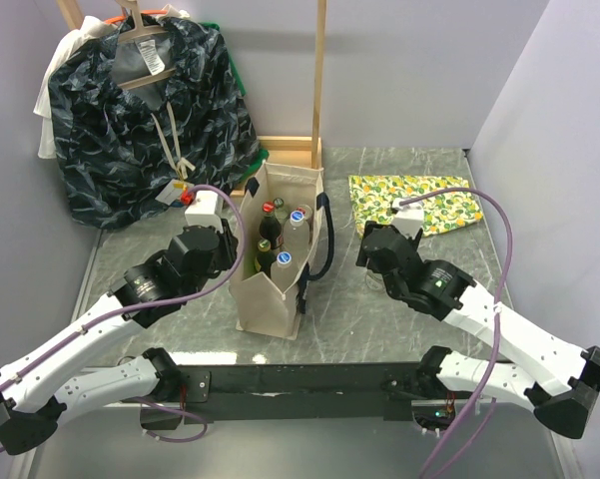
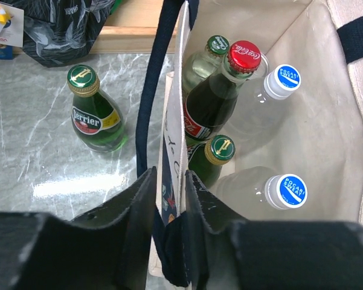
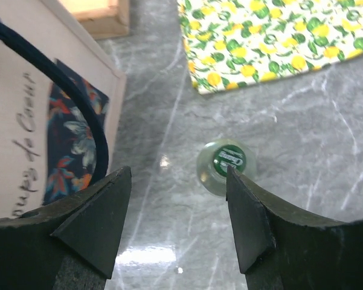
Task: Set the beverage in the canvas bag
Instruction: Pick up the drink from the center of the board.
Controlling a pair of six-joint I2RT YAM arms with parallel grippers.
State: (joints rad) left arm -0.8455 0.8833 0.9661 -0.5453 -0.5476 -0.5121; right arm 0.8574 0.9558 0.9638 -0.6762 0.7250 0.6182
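The beige canvas bag (image 1: 280,289) stands upright mid-table with several bottles inside: a red-capped cola (image 2: 244,55), a green-capped clear bottle (image 2: 217,45), a gold-capped green bottle (image 2: 220,150) and two blue-capped clear bottles (image 2: 292,190). My left gripper (image 2: 169,175) is slightly open astride the bag's left wall (image 2: 176,121), by the dark strap handle (image 2: 152,90); it also shows in the top view (image 1: 238,239). A green Perrier bottle (image 2: 96,112) stands outside, left of the bag. My right gripper (image 3: 178,175) is open above the table, right of the bag (image 3: 42,109). A clear green-capped bottle (image 3: 225,164) stands below, by its right finger.
A dark blue patterned garment (image 1: 150,110) hangs at the back left on a wooden frame (image 1: 319,80). A lemon-print cloth (image 1: 419,203) lies at the back right. Walls close the table on the left, back and right.
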